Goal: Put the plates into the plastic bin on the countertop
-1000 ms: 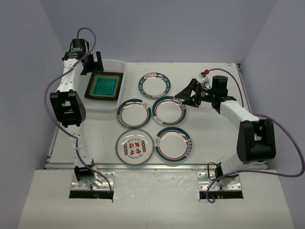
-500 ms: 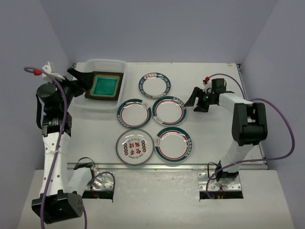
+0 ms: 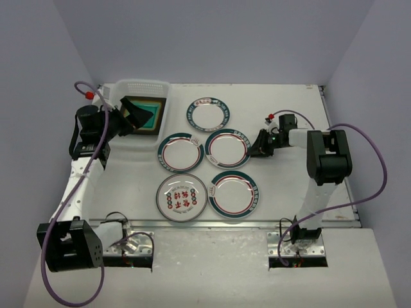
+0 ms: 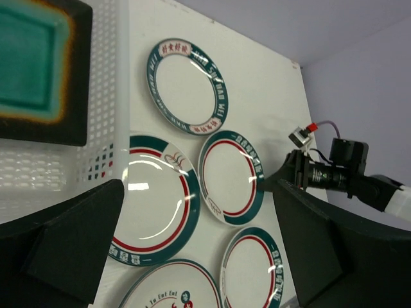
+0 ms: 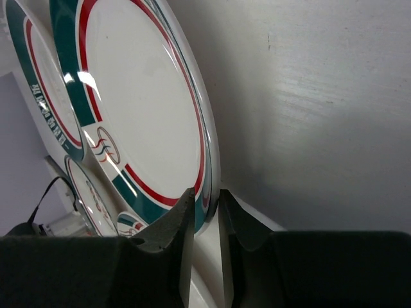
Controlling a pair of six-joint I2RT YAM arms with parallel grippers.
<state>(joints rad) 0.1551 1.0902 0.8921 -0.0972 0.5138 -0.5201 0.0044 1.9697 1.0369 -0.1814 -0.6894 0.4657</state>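
Note:
Five round white plates lie on the countertop (image 3: 289, 186). My right gripper (image 3: 257, 144) sits low at the right rim of the middle right plate (image 3: 226, 148). In the right wrist view its narrowed jaws pinch that plate (image 5: 141, 96) at the rim, so the right gripper (image 5: 207, 196) is shut on it. A square dark-brown plate (image 3: 146, 113) with a teal centre lies in the plastic bin (image 3: 151, 85), partly hidden by my left gripper (image 3: 131, 117). The left gripper (image 4: 199, 256) hangs wide open and holds nothing. Its view shows the bin (image 4: 96, 147) and the square plate (image 4: 32, 70).
The other round plates lie at the back (image 3: 208, 115), the middle left (image 3: 180, 153), the front left (image 3: 182, 197) and the front right (image 3: 235, 194), close together. Purple walls enclose the table on three sides. Each arm trails a purple cable.
My right gripper moved down to the plate's rim and closed from wide open. The left arm rose above the bin, still open.

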